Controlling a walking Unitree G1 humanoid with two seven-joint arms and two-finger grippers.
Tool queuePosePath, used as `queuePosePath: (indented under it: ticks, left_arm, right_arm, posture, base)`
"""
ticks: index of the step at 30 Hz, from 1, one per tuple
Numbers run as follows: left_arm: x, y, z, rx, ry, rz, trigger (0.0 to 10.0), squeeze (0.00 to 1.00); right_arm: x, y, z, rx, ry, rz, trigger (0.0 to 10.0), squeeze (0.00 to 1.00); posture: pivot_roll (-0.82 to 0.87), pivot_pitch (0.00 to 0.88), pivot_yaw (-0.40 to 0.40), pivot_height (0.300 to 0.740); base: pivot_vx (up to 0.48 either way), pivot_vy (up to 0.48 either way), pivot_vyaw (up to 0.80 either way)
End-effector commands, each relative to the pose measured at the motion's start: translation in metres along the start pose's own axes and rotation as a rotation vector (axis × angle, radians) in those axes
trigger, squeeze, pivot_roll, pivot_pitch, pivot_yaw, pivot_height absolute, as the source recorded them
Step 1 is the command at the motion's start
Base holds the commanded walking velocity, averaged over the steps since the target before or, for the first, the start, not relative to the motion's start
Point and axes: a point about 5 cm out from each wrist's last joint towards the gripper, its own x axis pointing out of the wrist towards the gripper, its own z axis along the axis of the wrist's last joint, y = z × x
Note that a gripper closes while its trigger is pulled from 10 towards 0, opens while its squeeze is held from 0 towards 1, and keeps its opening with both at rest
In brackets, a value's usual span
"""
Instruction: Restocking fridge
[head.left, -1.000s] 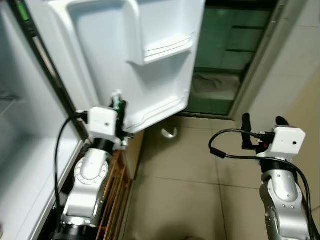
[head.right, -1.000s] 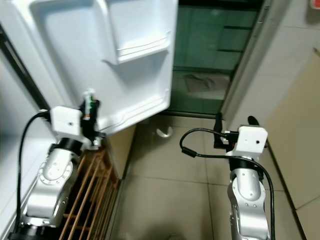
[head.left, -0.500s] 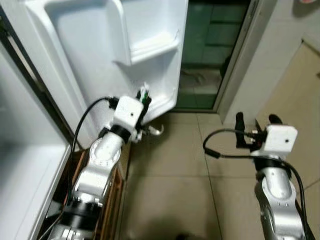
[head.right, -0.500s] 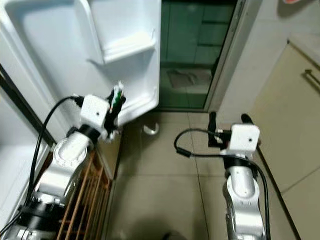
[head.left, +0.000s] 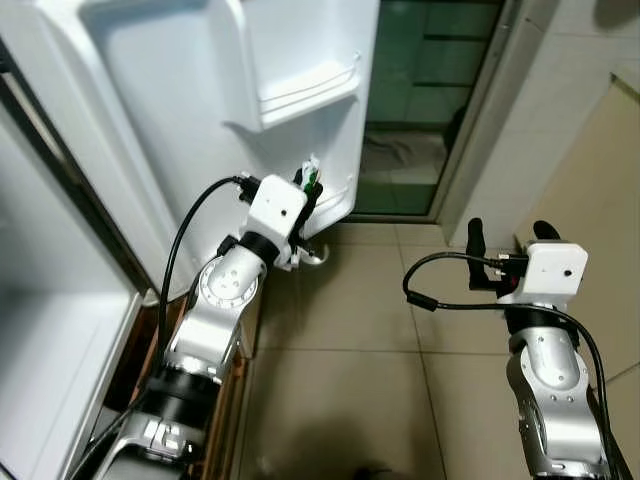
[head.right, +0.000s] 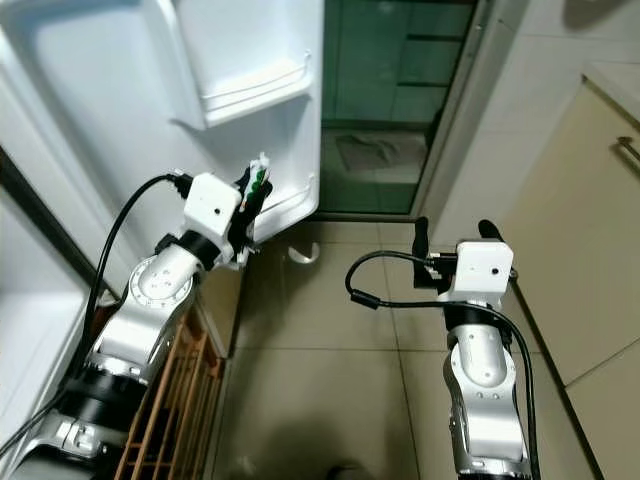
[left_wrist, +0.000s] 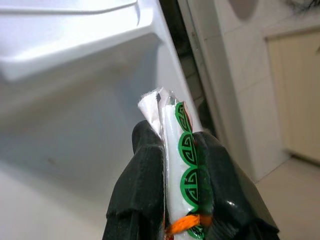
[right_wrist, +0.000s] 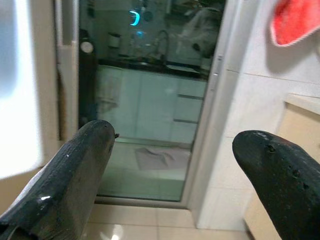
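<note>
Packet: a slim white sachet (left_wrist: 176, 165) printed with green round emblems and an orange mark near its base was found pinched upright between the fingers of the left gripper (left_wrist: 172, 180), its crimped top standing clear above them.
Position of packet: it was held just beside the lower shelf (head.left: 335, 195) of the open fridge door (head.left: 170, 100), near that shelf's outer corner; contact with the shelf could not be confirmed.
Change noted: against the view a second earlier, the left arm (head.left: 225, 300) had been raised and carried further along the door towards its free edge, with the packet retained throughout. The head views had also shifted, so part of the apparent displacement is attributed to the camera.
Bearing on task: it is judged that the placing step was in hand and that the packet was not yet stocked.
Left gripper: closed firmly on the packet, with no slack seen at the pads.
Right gripper: the right gripper (right_wrist: 175, 175) was held spread wide and empty, idle over the floor and well apart from the door.
Materials: the packet appeared to be thin, glossy, crinkled film, likely to flex. The door liner was smooth moulded white plastic with rounded shelf lips. The fingers were black and slightly shiny.
Surroundings: beige floor tiles (head.left: 370, 330) and a dark glass doorway (head.left: 430, 90) lay beyond.
</note>
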Motion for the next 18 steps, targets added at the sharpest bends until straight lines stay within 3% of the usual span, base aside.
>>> queuePosePath:
  ticks: [1,6,8,9,10,11,12,13,18]
  left_arm:
    - [0.007,-0.002,0.003,0.050,-0.013,-0.032,10.0,0.00]
    - [0.022,-0.003,0.008,0.145,-0.031,-0.059,10.0,0.00]
    - [0.032,-0.009,0.013,0.269,-0.064,-0.105,10.0,0.00]
    - [0.032,-0.009,0.013,0.269,-0.064,-0.105,10.0,0.00]
    - [0.039,-0.020,0.019,0.439,-0.113,-0.171,10.0,0.00]
    - [0.041,-0.025,0.021,0.501,-0.128,-0.193,10.0,0.00]
    - [0.041,-0.025,0.021,0.501,-0.128,-0.193,10.0,0.00]
    - [0.045,-0.031,0.023,0.602,-0.161,-0.234,10.0,0.00]
    - [0.046,-0.037,0.022,0.701,-0.199,-0.288,10.0,0.00]
  right_arm:
    - [0.002,0.000,0.000,0.001,-0.007,0.003,10.0,0.10]
    - [0.002,0.004,0.002,0.008,-0.015,0.012,10.0,0.10]
    - [-0.001,0.005,0.003,0.011,-0.018,0.015,10.0,0.10]
    - [-0.001,0.005,0.003,0.011,-0.018,0.015,10.0,0.10]
    - [-0.006,0.007,0.002,0.014,-0.011,0.015,10.0,0.10]
    - [-0.008,0.008,0.002,0.014,-0.009,0.016,10.0,0.10]
    - [-0.008,0.008,0.002,0.014,-0.009,0.016,10.0,0.10]
    - [-0.013,0.009,0.002,0.014,-0.005,0.018,10.0,0.10]
    - [-0.027,0.013,0.003,0.016,0.006,0.014,10.0,0.10]
  posture:
    - [-0.11,0.000,0.018,0.740]
    - [-0.12,0.000,0.029,0.740]
    - [-0.13,0.006,0.040,0.740]
    - [-0.13,0.006,0.040,0.740]
    - [-0.14,0.023,0.050,0.740]
    - [-0.14,0.027,0.053,0.740]
    - [-0.14,0.027,0.053,0.740]
    - [-0.15,0.041,0.064,0.740]
    - [-0.17,0.091,0.097,0.740]
  base:
    - [0.000,0.000,0.00]
    - [0.000,0.000,0.00]
    - [0.000,0.000,0.00]
    - [0.000,0.000,0.00]
    - [0.000,0.000,0.00]
    - [0.000,0.000,0.00]
    - [0.000,0.000,0.00]
    - [0.000,0.000,0.00]
    - [0.000,0.000,0.00]
